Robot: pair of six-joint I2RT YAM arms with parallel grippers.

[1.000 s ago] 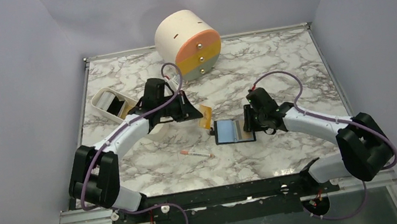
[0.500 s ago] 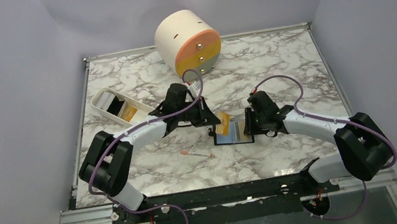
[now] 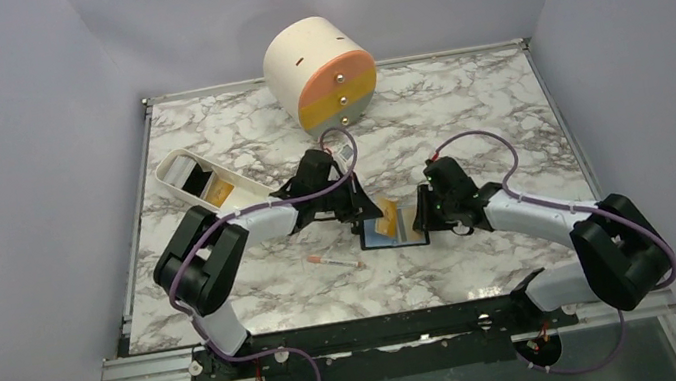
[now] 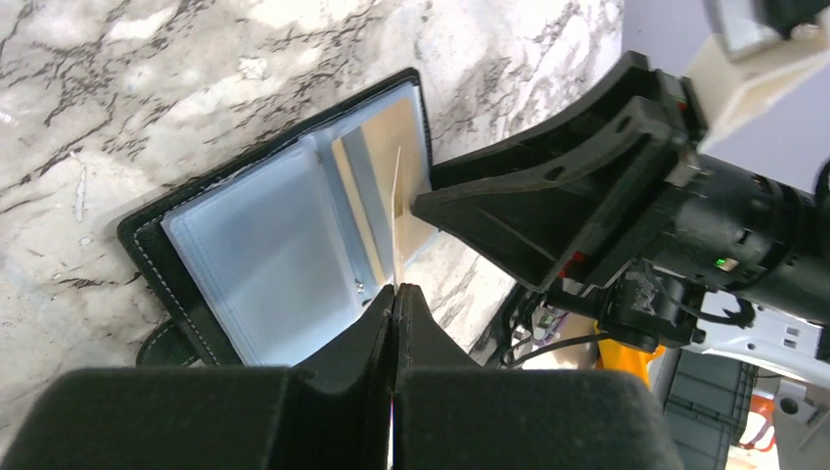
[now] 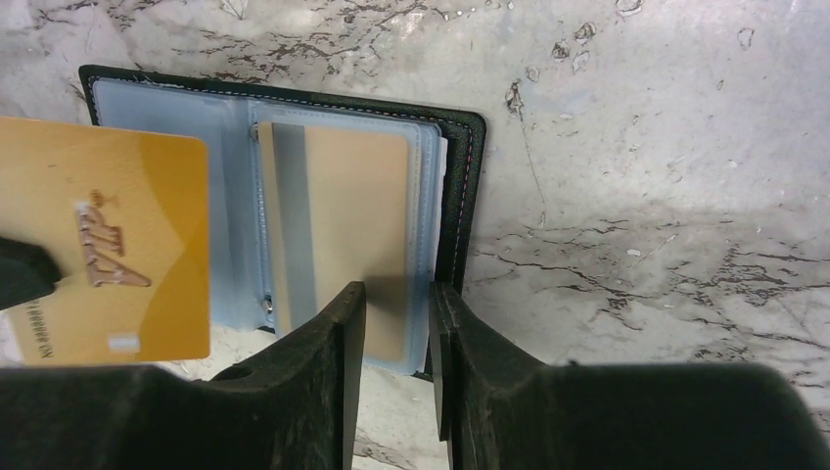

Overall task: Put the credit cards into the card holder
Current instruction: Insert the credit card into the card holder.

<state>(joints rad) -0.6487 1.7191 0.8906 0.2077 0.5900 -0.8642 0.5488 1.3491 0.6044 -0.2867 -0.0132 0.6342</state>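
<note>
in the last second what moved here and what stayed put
The left gripper, shut on the orange card, carried it a little right and nearer, from just left of the open card holder to over its left half. Nothing was let go. The right gripper kept to the holder's right side. The holder, white tray, thin stick and round drawer unit stayed about where they were.

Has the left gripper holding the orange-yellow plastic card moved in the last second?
Yes. The left gripper carried the orange-yellow plastic card right, away from the oblong white tray, over the open black card holder.
</note>
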